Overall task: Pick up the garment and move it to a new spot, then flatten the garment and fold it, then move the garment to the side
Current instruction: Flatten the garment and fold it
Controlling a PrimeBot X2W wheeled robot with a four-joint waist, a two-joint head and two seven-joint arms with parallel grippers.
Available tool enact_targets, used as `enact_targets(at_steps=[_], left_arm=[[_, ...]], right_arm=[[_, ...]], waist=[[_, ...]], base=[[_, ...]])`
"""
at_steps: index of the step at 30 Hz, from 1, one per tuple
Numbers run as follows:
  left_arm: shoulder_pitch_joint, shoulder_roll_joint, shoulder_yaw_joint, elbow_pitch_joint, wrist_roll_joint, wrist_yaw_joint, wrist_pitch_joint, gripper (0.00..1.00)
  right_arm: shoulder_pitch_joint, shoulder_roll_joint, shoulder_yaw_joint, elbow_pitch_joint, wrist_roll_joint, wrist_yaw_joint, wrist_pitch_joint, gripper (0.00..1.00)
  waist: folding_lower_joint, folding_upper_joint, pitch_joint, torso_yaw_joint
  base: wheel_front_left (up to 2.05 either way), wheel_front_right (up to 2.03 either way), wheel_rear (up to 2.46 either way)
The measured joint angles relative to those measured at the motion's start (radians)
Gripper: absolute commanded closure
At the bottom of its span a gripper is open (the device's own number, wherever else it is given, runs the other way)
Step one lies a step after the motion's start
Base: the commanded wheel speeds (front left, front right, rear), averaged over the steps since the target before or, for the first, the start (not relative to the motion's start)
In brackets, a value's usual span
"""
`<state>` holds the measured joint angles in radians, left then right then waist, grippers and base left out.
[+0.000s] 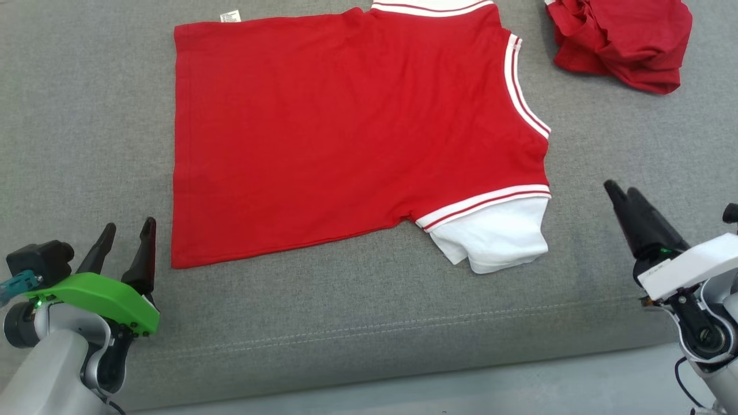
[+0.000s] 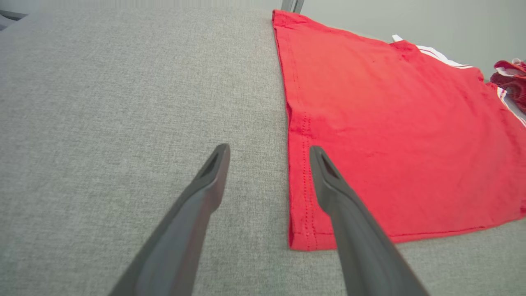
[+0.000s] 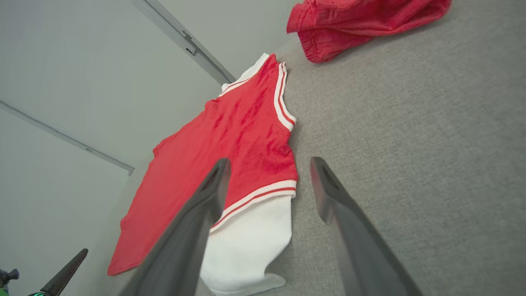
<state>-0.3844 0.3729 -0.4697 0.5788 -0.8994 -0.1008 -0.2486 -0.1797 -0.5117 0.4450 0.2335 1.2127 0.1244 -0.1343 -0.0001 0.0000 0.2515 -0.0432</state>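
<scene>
Left hand (image 1: 130, 223) and right hand (image 1: 620, 189), both empty with fingers parted, flank the flat red garment (image 1: 346, 132) on the grey cushion (image 1: 346, 323), hem beside the left hand, long axis crosswise, far sleeve (image 1: 429, 6) cut off.

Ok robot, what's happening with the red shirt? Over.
Left pincer open, empty. Right pincer open, empty. Red shirt spread flat on grey cushion. Crumpled red cloth nearby, apart.

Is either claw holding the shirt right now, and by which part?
Nothing is held. The left claw and right claw are both open, off the red shirt.
</scene>
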Motion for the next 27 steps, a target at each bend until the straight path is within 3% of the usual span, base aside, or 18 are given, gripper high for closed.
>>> enact_targets(at_steps=[5,12,16,17,21,27], left_arm=[[-0.001,0.002,0.018,-0.073,0.052,0.01,0.0,0.0],[-0.003,-0.032,0.146,-0.226,0.124,0.032,0.0,0.0],[0.016,-0.042,0.19,-0.274,0.18,0.063,-0.003,0.0],[0.041,-0.048,0.217,-0.299,0.196,0.075,-0.003,0.0],[0.098,-0.065,0.25,-0.343,0.248,0.089,-0.003,0.0],[0.176,-0.108,0.277,-0.388,0.293,0.101,-0.003,0.0]], right_arm=[[-0.029,-0.008,-0.028,-0.029,-0.065,0.0,-0.087,0.0],[-0.043,0.001,-0.058,-0.052,-0.189,-0.004,-0.122,0.0],[-0.043,0.021,-0.098,-0.081,-0.259,-0.022,-0.122,0.0],[-0.043,0.047,-0.155,-0.106,-0.294,-0.043,-0.121,0.0],[-0.056,0.075,-0.273,-0.168,-0.402,-0.079,-0.121,0.0],[-0.023,0.112,-0.344,-0.213,-0.543,-0.119,-0.121,0.0]], waist=[[0.0,0.0,-0.018,0.004],[0.0001,0.0,-0.052,0.011],[0.0,0.0,-0.072,0.013],[0.0,0.0,-0.081,0.013],[0.0,0.0,-0.095,0.007],[0.0,0.0,-0.115,0.0]], base=[[0.0,0.0,0.0],[0.0,0.0,0.0],[0.0,0.0,0.0],[0.0,0.0,0.0],[0.0,0.0,0.0],[0.0,0.0,0.0]])
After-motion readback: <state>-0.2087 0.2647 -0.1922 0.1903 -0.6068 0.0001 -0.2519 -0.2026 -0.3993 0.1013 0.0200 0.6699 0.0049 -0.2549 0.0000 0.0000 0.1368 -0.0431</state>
